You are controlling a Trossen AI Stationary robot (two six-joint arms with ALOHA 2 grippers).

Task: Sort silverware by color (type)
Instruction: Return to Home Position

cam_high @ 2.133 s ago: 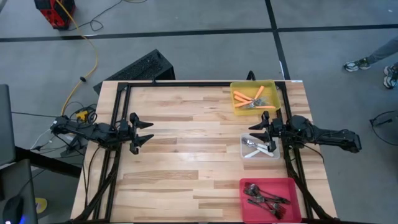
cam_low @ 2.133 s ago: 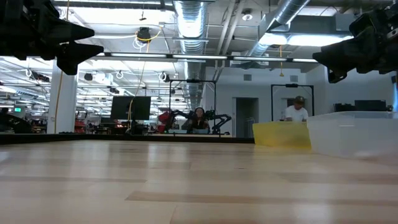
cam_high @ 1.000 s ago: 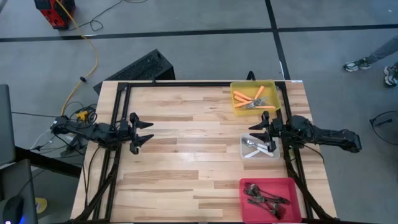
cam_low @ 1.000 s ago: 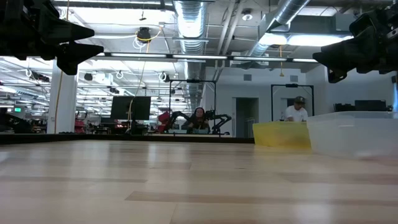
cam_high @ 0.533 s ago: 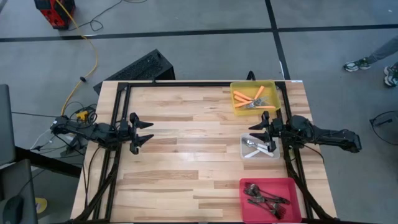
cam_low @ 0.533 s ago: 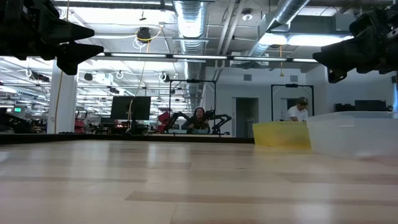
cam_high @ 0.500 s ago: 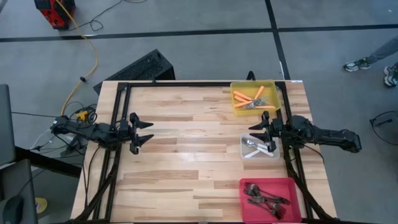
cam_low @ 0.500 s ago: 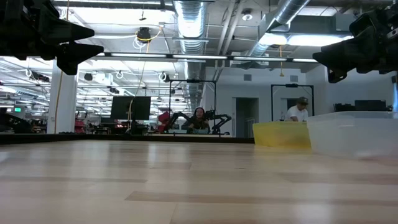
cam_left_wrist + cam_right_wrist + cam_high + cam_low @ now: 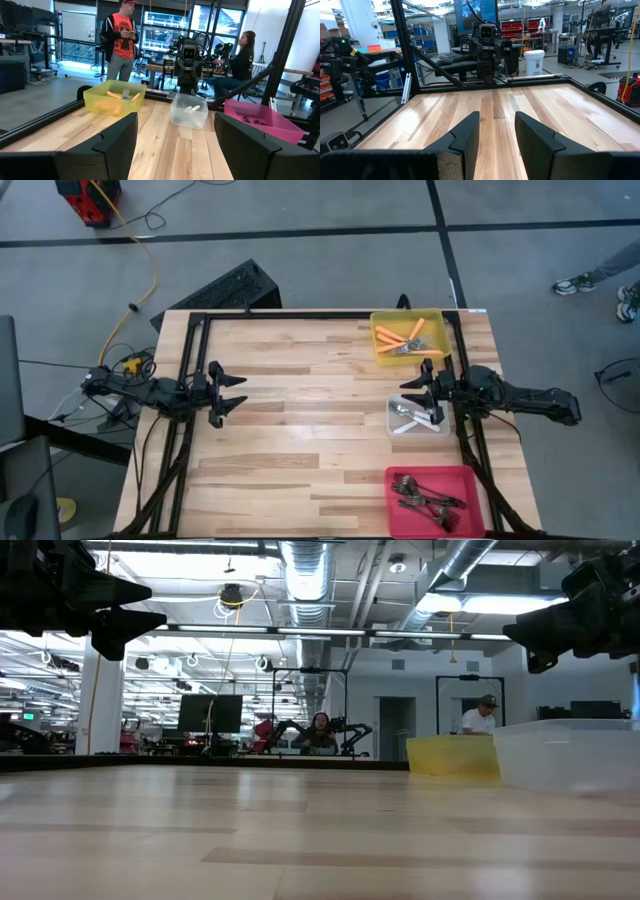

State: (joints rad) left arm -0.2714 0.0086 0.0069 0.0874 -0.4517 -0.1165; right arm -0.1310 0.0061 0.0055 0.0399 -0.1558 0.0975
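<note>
The silverware lies sorted in three bins along the table's right side. Orange-handled forks (image 9: 398,336) lie in the yellow bin (image 9: 405,314) at the far right, pale forks (image 9: 407,414) in the clear bin (image 9: 391,423), and dark forks (image 9: 428,498) in the red bin (image 9: 472,478) at the near right. My left gripper (image 9: 236,394) hovers open at the table's left side, pointing level toward the right. My right gripper (image 9: 414,398) hovers open above the clear bin, pointing level toward the left. Nothing is between the fingers of either one (image 9: 175,131) (image 9: 496,134).
Bare wooden tabletop (image 9: 310,420) stretches between the two grippers. A black frame rail (image 9: 300,315) runs along the far edge and both sides. Beyond the table a person stands (image 9: 122,40) and another sits (image 9: 241,57); someone's feet (image 9: 600,280) show on the floor.
</note>
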